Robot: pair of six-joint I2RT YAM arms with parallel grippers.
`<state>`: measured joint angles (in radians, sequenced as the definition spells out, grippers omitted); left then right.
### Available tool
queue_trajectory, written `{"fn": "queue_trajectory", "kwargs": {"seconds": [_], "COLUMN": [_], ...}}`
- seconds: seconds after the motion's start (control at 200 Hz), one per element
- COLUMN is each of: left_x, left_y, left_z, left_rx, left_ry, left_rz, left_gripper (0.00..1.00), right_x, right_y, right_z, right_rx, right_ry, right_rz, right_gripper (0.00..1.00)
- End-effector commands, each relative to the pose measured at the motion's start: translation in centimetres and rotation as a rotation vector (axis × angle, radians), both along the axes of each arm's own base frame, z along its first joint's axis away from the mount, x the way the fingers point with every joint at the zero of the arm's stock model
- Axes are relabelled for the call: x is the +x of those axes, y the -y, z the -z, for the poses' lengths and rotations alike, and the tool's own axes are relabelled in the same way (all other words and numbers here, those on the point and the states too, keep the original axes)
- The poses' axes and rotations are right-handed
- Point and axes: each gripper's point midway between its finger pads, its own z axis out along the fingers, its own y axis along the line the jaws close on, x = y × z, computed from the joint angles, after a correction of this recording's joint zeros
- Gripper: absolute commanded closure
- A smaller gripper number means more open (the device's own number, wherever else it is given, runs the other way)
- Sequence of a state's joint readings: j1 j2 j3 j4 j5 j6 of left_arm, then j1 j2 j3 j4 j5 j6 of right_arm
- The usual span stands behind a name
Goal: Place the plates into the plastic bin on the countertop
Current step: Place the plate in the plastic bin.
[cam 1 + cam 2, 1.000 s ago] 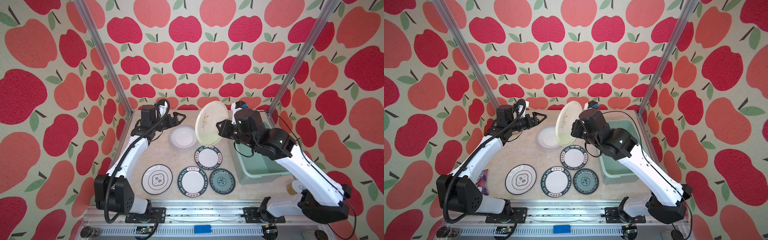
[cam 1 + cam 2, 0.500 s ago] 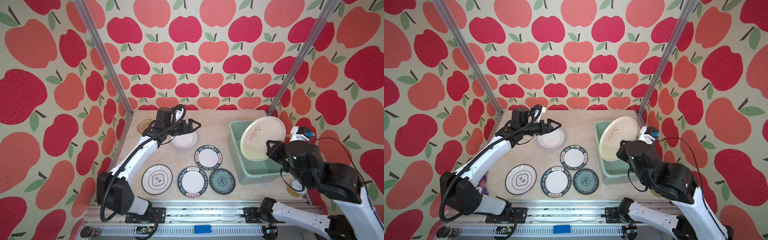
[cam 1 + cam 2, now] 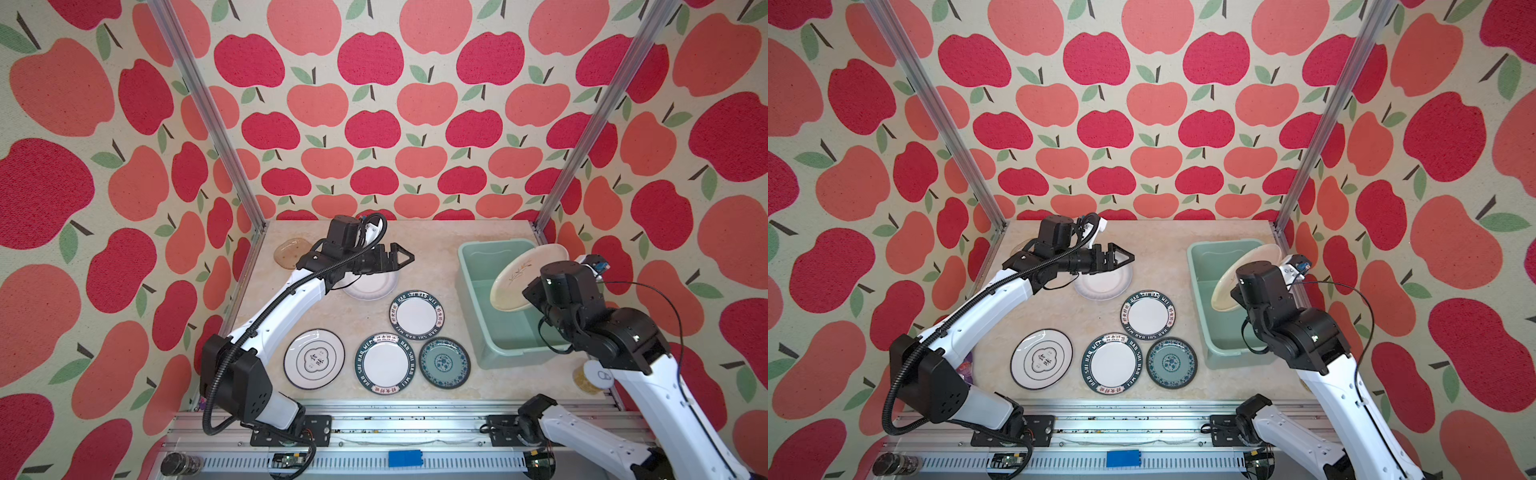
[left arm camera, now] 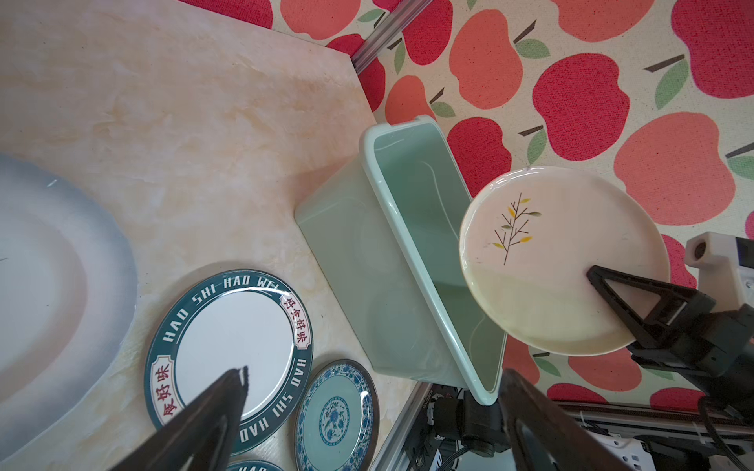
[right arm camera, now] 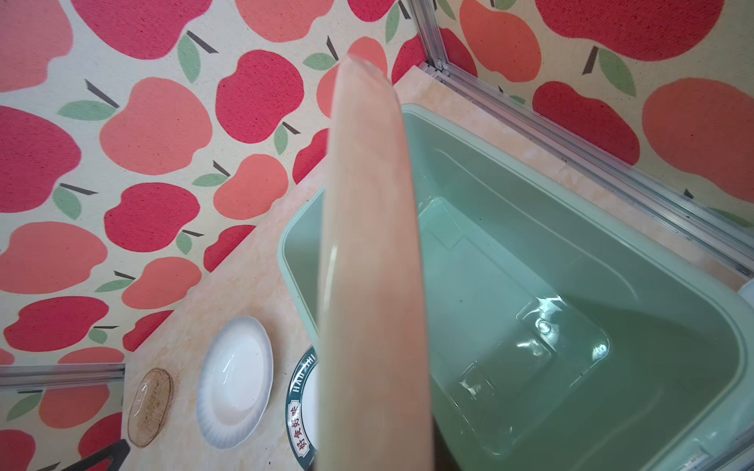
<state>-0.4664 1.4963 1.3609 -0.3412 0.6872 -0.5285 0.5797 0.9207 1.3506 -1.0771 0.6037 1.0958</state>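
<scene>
**Cream plate held tilted over the bin**

The right gripper (image 4: pixel 597 277) pinches the rim of a cream plate (image 3: pixel 524 275), held tilted over the bin (image 3: pixel 468 299) on the right of the worktop (image 3: pixel 432 249). Only one finger shows, the other is behind the plate. In both top views the right arm (image 3: pixel 561 286) hides the grip. The left gripper (image 3: pixel 402 257) hangs spread above a white plate (image 3: pixel 370 291), which the left arm (image 3: pixel 291 307) partly covers. An amber plate (image 3: pixel 287 253), two lettered plates (image 3: pixel 416 314), a teal plate (image 3: pixel 444 362) and a black-rimmed plate (image 3: pixel 314 359) lie flat on the worktop
</scene>
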Motion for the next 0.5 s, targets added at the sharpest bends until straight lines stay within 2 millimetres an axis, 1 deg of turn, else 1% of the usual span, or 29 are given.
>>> {"fn": "queue_trajectory", "kwargs": {"seconds": [0.0,0.095,0.19,0.38,0.495], "left_x": [-0.1,-0.1,0.0,0.1,0.1], "left_y": [-0.2,-0.2,-0.1,0.0,0.0], "left_z": [-0.2,0.3,0.5,1.1,1.5], "left_rx": [0.024,0.029,0.026,0.033,0.044], "left_ry": [0.009,0.000,-0.006,-0.025,-0.036], "left_rz": [0.001,0.000,-0.003,-0.004,-0.002], "left_gripper": [0.01,0.01,0.01,0.01,0.01], "right_x": [2.1,3.1,3.8,5.7,6.8], "right_y": [-1.1,-1.0,-0.3,1.0,1.1], "right_z": [-2.6,-0.9,0.7,2.3,4.0], "right_rx": [0.094,0.126,0.131,0.140,0.159], "right_ry": [0.117,0.078,0.053,0.033,0.007], "right_rz": [-0.044,-0.031,0.012,0.075,0.099], "right_gripper": [1.00,1.00,1.00,1.00,1.00]}}
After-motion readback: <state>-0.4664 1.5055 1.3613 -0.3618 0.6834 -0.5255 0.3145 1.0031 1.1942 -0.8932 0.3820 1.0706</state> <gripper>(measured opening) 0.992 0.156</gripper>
